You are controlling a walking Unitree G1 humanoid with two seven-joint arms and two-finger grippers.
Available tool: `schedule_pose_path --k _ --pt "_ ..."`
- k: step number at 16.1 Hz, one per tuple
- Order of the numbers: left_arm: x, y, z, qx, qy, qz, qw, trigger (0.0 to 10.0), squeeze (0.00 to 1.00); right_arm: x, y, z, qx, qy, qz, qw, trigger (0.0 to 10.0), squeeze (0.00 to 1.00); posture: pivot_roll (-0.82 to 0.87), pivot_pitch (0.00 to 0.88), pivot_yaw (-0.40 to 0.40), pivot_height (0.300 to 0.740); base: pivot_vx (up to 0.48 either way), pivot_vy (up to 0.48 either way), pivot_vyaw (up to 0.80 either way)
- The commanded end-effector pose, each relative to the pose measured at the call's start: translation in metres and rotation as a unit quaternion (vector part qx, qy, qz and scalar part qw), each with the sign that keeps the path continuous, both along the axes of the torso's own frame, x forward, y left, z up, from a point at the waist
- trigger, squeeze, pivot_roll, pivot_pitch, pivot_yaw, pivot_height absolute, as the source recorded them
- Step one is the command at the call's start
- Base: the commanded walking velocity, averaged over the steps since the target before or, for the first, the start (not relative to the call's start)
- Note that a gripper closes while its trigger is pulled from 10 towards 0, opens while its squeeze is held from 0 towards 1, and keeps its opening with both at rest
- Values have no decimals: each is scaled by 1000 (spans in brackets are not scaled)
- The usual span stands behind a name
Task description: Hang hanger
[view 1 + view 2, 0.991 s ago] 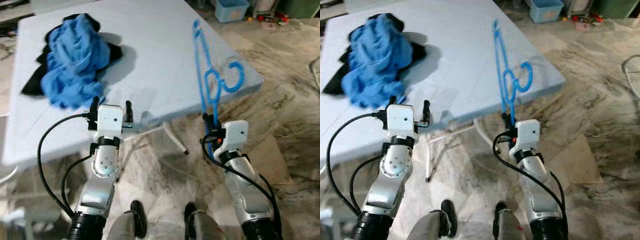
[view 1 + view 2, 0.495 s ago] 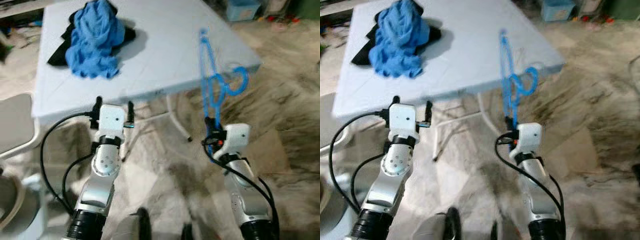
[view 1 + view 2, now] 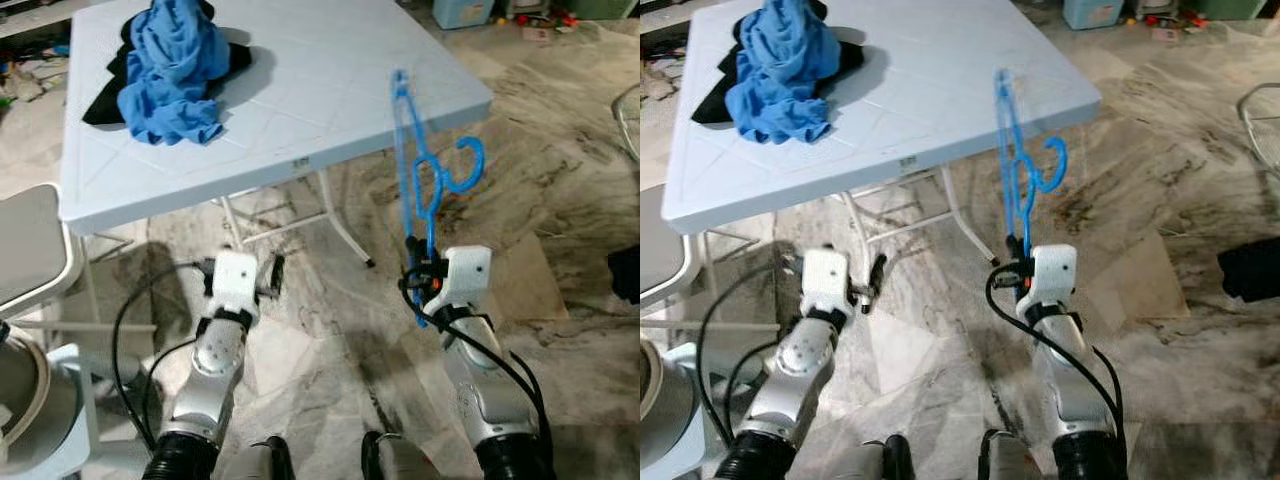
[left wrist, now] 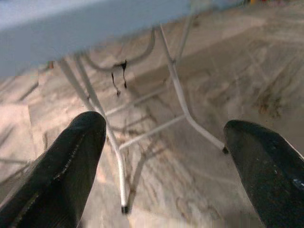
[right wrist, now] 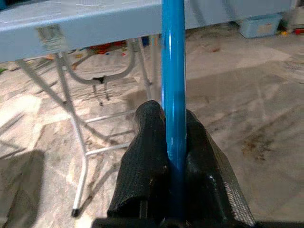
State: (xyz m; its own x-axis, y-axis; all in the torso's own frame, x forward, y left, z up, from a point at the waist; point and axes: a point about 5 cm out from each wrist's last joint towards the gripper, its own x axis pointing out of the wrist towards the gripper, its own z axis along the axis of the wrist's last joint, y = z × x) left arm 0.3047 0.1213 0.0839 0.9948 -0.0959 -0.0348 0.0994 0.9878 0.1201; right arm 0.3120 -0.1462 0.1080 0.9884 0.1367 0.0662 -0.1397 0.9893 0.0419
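Observation:
A blue plastic hanger [image 3: 431, 225] stands upright in my right gripper [image 3: 417, 268], which is shut on its lower bar. Its hook [image 3: 474, 170] curls to the right, level with the corner of the white folding table [image 3: 320, 100]. In the right wrist view the blue bar [image 5: 173, 71] runs between the two black fingers [image 5: 149, 142], which are pressed against it. My left gripper [image 3: 240, 266] hangs low over the floor in front of the table. It is open, with its fingers [image 4: 71, 161] wide apart and nothing between them.
A heap of blue cloth [image 3: 170, 60] on a black garment lies at the table's far left. The table's white legs [image 3: 340, 225] stand just ahead. A grey seat [image 3: 25, 250] and a white bin [image 3: 30, 420] are on my left. A dark object [image 3: 625, 275] lies on the marble floor at right.
The whole view has drawn back from the table, so the camera moved. The hanger stays in my right gripper and now stands off the table's edge. My left arm sits lower.

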Motion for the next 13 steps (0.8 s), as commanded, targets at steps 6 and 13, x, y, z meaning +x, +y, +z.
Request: schedule_pose_path --k 6,13 --pt "-13 19 -33 2 45 17 999 10000 0 -9 -19 -20 -12 37 -60 997 10000 0 -155 211 52 740 0 0 0" --pt "-12 0 -26 -21 15 -58 998 10000 0 -11 -23 -17 -81 10 -82 993 10000 0 -170 213 64 740 78 0 -789"
